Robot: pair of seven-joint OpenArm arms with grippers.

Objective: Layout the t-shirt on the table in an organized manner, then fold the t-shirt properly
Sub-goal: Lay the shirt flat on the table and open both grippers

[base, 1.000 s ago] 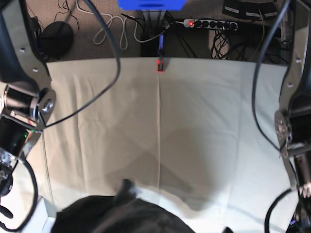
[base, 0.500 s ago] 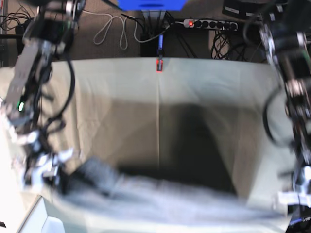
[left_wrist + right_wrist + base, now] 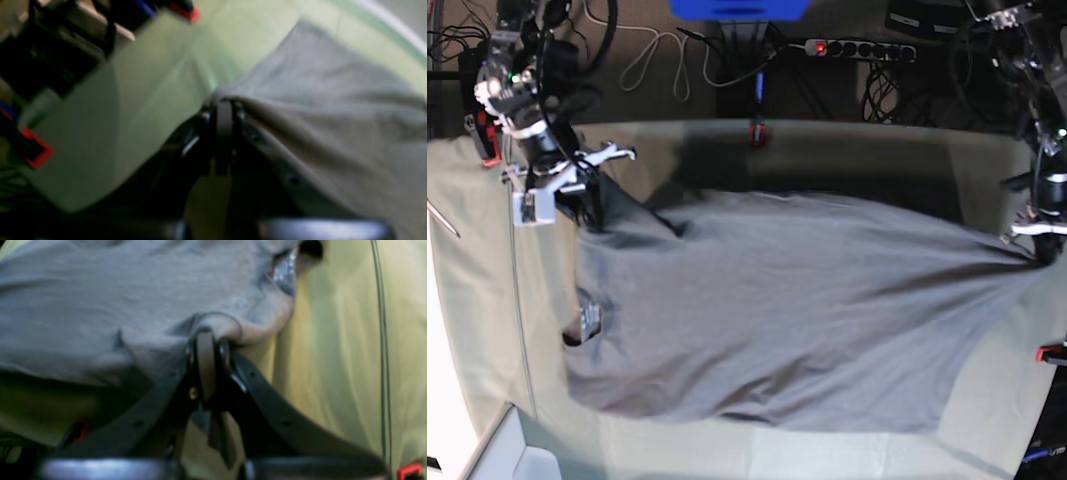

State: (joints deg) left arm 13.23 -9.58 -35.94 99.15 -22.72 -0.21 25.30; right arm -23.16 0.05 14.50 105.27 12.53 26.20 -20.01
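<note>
1 t-shirt (image 3: 787, 310), soft grey knit with shallow wrinkles, lies spread wide over the middle of the table (image 3: 847, 150), whose cover is pale green creased cloth. 2 grippers hold it: the right gripper (image 3: 587, 195) pinches a corner fold, and the left gripper (image 3: 1039, 240) is clamped on the opposite edge.

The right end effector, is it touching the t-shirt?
Touching. The right wrist view shows the right end effector shut on a bunched fold of the t-shirt.
</note>
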